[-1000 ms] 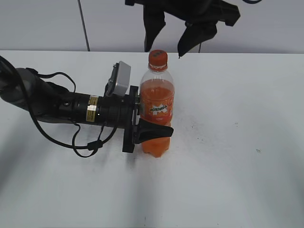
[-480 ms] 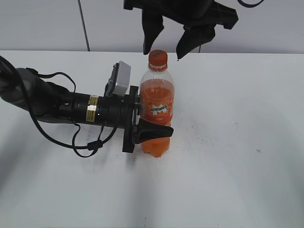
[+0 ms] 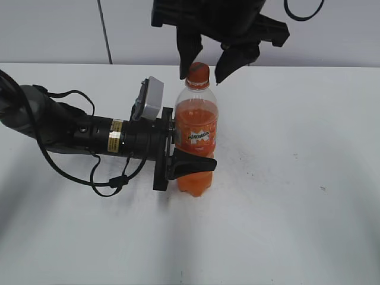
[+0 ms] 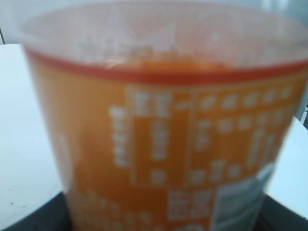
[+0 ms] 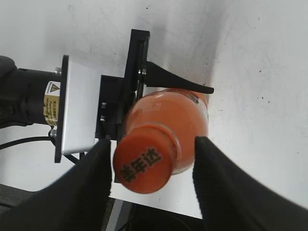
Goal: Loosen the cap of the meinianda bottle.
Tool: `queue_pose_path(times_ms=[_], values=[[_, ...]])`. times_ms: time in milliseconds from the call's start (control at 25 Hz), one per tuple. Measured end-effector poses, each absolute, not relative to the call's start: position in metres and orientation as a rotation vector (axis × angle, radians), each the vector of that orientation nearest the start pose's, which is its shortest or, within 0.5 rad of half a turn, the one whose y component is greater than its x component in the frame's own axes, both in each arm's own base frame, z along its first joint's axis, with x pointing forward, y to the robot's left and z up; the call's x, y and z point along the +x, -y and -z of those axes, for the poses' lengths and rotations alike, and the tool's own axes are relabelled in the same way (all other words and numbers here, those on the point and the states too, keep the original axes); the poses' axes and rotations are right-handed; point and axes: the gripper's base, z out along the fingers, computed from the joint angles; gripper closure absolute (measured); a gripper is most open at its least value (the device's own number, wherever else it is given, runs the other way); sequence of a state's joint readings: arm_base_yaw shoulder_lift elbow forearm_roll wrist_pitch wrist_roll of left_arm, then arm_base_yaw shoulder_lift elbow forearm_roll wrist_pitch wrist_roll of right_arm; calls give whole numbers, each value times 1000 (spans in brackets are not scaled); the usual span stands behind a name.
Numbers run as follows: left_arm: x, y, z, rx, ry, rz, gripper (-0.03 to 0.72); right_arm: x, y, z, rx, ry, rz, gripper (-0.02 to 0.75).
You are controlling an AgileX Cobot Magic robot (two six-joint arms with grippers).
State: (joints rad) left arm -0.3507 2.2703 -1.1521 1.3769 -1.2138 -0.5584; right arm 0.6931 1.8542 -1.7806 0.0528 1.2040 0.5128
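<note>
The meinianda bottle stands upright on the white table, full of orange liquid. Its orange cap is on the neck. My left gripper is held level above the table and is shut on the bottle's lower body. The left wrist view is filled by the blurred bottle label, with the left gripper at the bottom edge. My right gripper hangs from above, open, one finger on each side of the cap without touching it. In the right wrist view the cap sits between the right gripper's fingers.
The white table lies under the left arm and its cables, stretched across the left half. A pale wall with a dark vertical seam stands behind.
My right gripper has come down and slightly left, so its open fingers now flank the cap. The left gripper and the bottle have not moved.
</note>
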Motion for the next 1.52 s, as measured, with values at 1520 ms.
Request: queue_pose_path(times_ms=[1520], values=[[337,212,-91,1357,-1372,1117,273,301,-258,-331,-1937,-1947,-47,467]])
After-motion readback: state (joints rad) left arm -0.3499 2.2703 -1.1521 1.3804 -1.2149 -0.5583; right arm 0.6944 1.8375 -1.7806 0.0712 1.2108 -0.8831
